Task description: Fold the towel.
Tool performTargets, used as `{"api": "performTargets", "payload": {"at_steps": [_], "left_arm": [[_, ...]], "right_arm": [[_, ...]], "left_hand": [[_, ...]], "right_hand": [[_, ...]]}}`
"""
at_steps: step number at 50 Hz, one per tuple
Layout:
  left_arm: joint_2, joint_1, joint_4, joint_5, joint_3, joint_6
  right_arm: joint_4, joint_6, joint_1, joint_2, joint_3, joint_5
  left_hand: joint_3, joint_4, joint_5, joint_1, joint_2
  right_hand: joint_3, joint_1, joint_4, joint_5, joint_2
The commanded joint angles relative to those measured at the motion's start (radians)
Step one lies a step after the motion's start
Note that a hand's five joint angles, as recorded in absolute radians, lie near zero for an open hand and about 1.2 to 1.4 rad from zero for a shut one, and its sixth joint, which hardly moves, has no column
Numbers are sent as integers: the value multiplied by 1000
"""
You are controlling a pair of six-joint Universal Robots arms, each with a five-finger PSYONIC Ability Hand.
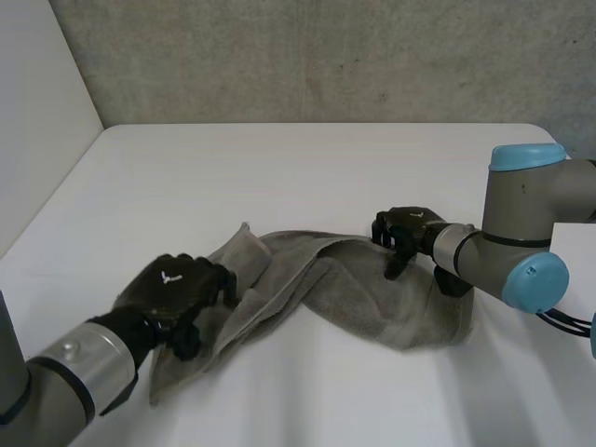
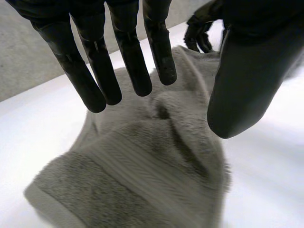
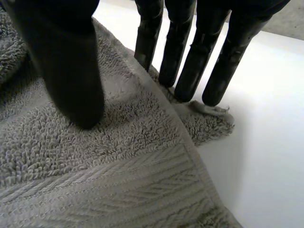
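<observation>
Tabletop (image 1: 279,168), white, carries the towel (image 1: 372,298), which lies bunched in a loose, twisted heap across its near middle, between the two arms. No flat layer and no clean crease shows, so by my reading the fold proper is not yet made: the cloth needs spreading or squaring, then doubling over. The left robot hand (image 1: 172,289) hangs just above the towel's left end, its fingers (image 2: 133,61) straight and spread wide, gripping nothing. The right robot hand (image 1: 405,233) is at the towel's far right edge, also open, with its thumb (image 3: 71,71) resting on the pile and straight fingers (image 3: 190,61) touching a small corner beside the hem.
</observation>
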Motion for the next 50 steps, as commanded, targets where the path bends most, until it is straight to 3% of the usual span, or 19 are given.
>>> {"api": "performTargets", "payload": {"at_steps": [1,4,8,16,22,24,27,29,31,38,40,41,44,50], "left_arm": [[-51,-68,42,-65,6,-82],[-108,-114,57,-96,39,-110],[-159,-146,59,-153,73,-125],[-304,-206,100,-366,144,-128],[-357,-212,139,-451,173,-123],[-381,-212,165,-480,197,-116],[-392,-212,176,-484,214,-114],[-406,-200,195,-481,260,-111],[-413,-194,202,-480,298,-110],[-467,-125,206,-454,573,-58],[-499,-85,215,-374,757,7],[-499,-85,215,-374,757,7],[-524,-30,315,-242,996,54],[-516,12,453,-239,1118,59]], "right_arm": [[2,22,0,3,-2,-29],[9,36,-1,-3,-2,-49],[17,52,0,-9,6,-67],[17,48,-4,-83,80,-82],[14,41,-12,-126,127,-87],[9,39,-15,-149,141,-84],[5,35,-14,-161,146,-81],[-8,7,-15,-184,135,-81],[-18,-22,-15,-198,124,-78],[-156,-215,0,-209,-28,-63],[-318,-296,9,-221,-90,-35],[-319,-297,9,-221,-91,-35],[-637,-326,35,-291,-95,23],[-787,-329,48,-348,-77,42]], "left_hand": [[-117,-131,-285,-123,-117],[-117,-131,-285,-123,-117],[-117,-131,-285,-123,-117],[-111,-125,-280,-117,-111],[-85,-99,-253,-91,-84],[23,9,-145,17,24],[153,139,-15,147,153],[486,472,318,480,487],[569,555,400,563,569],[569,556,401,563,570],[569,556,401,563,570],[569,556,401,563,570],[569,556,401,563,570],[569,556,401,563,570]], "right_hand": [[444,445,444,453,444],[620,621,619,629,620],[620,621,620,630,620],[620,621,620,630,620],[620,621,620,630,620],[620,621,620,630,620],[620,621,620,630,620],[620,621,620,630,620],[620,621,620,630,620],[620,621,620,630,620],[620,621,620,630,620],[620,621,620,630,620],[620,621,620,630,620],[620,621,620,630,620]]}}
